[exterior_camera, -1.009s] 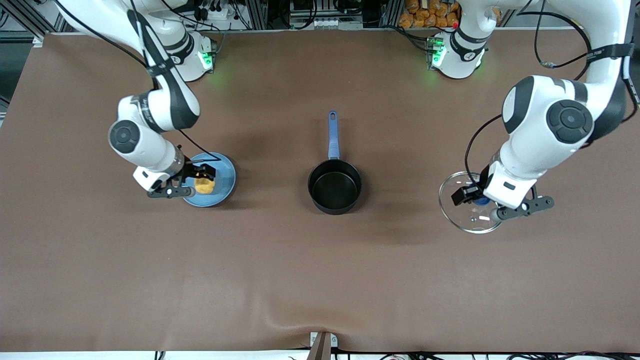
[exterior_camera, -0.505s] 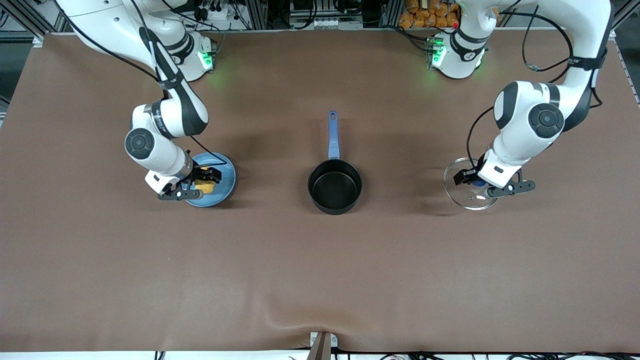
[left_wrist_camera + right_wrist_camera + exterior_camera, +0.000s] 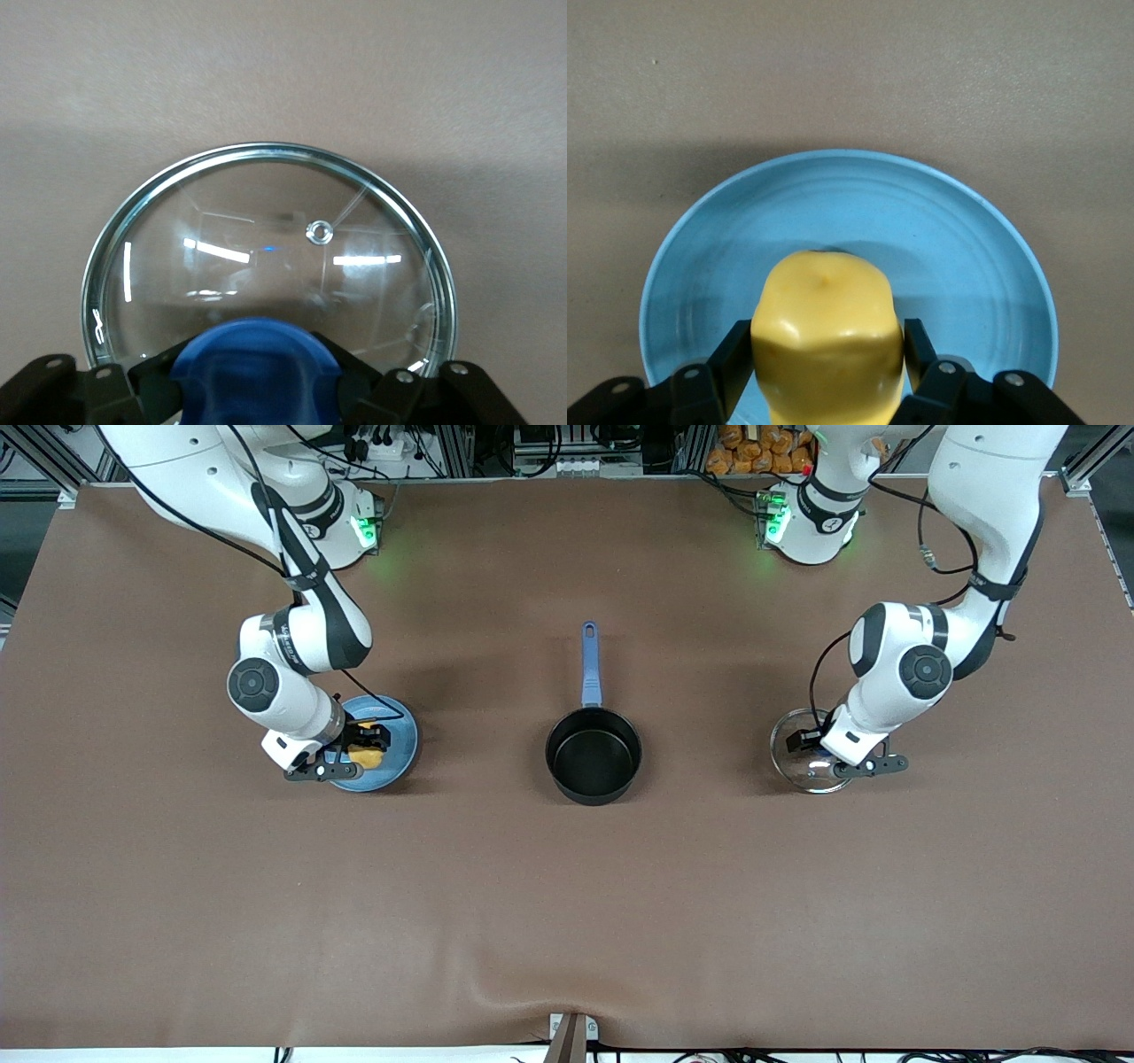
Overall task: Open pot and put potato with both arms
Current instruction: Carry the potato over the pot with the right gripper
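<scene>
Black and lidless, the pot (image 3: 593, 755) sits at the centre of your table with its blue handle (image 3: 589, 662) pointing to 12 o'clock, toward the robots' bases. Nothing is in it yet.

Your left gripper (image 3: 819, 752) is down at the pot's 3 o'clock, well apart from it, toward the left arm's end of the table. Its jaws are clamped on the blue knob (image 3: 255, 370) of the glass lid (image 3: 266, 257). Whether the lid's rim already touches the table cannot be told. If you let go while it hangs even slightly above the cloth, the glass could drop and rock or slide; if you press further, the rim takes the load.

Your right gripper (image 3: 353, 747) is at the pot's 9 o'clock, over the light-blue plate (image 3: 400, 735), with its fingers (image 3: 921, 354) closing on either side of the potato (image 3: 827, 341). The potato is lumpy and rounded, so the hold is probably the weak point: a fast lift or swing could let it twist out and roll off the plate. Whether it rests on the plate or is just clear of it is unclear.

On the carry to the pot, judge the height carefully; a low pass could knock the rim and shift the pot, and a high release could bounce the potato out.
</scene>
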`<state>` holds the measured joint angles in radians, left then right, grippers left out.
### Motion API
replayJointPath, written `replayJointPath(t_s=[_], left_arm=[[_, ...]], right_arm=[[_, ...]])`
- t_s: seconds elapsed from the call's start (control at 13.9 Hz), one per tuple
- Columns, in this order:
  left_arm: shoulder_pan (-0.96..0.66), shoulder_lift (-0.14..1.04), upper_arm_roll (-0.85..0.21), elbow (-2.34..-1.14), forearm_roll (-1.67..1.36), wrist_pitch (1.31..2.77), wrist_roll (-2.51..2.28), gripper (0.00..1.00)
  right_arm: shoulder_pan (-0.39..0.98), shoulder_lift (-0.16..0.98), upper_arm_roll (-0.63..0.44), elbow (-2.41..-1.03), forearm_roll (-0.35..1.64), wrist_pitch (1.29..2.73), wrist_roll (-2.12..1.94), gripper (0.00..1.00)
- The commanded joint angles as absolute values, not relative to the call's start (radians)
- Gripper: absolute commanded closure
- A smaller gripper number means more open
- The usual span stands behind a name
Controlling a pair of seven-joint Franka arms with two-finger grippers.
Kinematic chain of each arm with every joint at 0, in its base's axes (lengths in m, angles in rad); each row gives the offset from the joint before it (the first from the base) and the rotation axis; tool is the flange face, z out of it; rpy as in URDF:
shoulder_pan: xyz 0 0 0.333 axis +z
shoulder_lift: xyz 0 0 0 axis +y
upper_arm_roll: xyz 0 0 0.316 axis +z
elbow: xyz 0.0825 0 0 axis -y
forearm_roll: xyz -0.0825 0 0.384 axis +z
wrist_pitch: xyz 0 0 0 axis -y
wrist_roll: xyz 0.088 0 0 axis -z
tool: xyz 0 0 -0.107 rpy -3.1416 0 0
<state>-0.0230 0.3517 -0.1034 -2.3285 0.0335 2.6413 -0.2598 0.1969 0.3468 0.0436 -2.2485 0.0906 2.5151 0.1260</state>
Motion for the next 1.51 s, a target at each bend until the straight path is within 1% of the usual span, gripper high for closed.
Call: replayJointPath(t_s=[0.0,0.07,0.14,0.29,0.36,0.5,0.65,0.72,0.79,0.94,1.01,1.08,1.15,1.44], left_arm=[[-0.023,0.35,-0.107,-2.316,0.029,2.646,-0.242,0.19],[-0.023,0.35,-0.107,-2.309,0.029,2.646,-0.244,0.0],[-0.023,0.347,-0.11,-2.303,0.029,2.645,-0.247,0.0],[-0.021,0.312,-0.13,-2.257,0.028,2.6,-0.264,0.0],[-0.018,0.296,-0.144,-2.193,0.028,2.512,-0.264,0.0],[-0.011,0.293,-0.144,-1.984,0.028,2.291,-0.262,0.0],[-0.003,0.279,-0.144,-1.822,0.028,2.092,-0.252,0.0],[-0.002,0.275,-0.141,-1.765,0.028,2.03,-0.249,0.0],[0.008,0.265,-0.14,-1.722,0.028,2.005,-0.244,0.0],[0.031,0.224,-0.141,-1.713,0.029,2.003,-0.241,0.0],[0.037,0.219,-0.141,-1.707,0.029,2.003,-0.241,0.0],[0.041,0.218,-0.14,-1.703,0.028,2.003,-0.241,0.0],[0.041,0.213,-0.14,-1.695,0.028,2.003,-0.241,0.0],[0.037,0.207,-0.144,-1.695,0.028,2.003,-0.256,0.0]], right_arm=[[0.192,0.331,0.048,-2.253,0.072,2.536,0.13,1.0],[0.192,0.324,0.049,-2.237,0.074,2.525,0.133,1.0],[0.201,0.318,0.051,-2.2,0.075,2.498,0.14,1.0],[0.206,0.307,0.069,-2.078,0.081,2.328,0.211,1.0],[0.206,0.31,0.095,-1.995,0.081,2.236,0.28,1.0],[0.215,0.327,0.156,-1.849,0.081,2.13,0.372,1.0],[0.254,0.362,0.192,-1.731,0.081,2.094,0.443,1.0],[0.287,0.383,0.192,-1.682,0.081,2.088,0.478,1.0],[0.313,0.408,0.193,-1.634,0.087,2.088,0.507,1.0],[0.395,0.492,0.193,-1.507,0.072,2.086,0.595,1.0],[0.44,0.553,0.19,-1.44,0.068,2.089,0.656,1.0],[0.477,0.622,0.189,-1.345,0.04,2.086,0.713,1.0],[0.504,0.659,0.192,-1.289,-0.006,2.074,0.753,1.0],[0.603,0.759,0.187,-1.214,-0.031,2.085,0.791,1.0]])
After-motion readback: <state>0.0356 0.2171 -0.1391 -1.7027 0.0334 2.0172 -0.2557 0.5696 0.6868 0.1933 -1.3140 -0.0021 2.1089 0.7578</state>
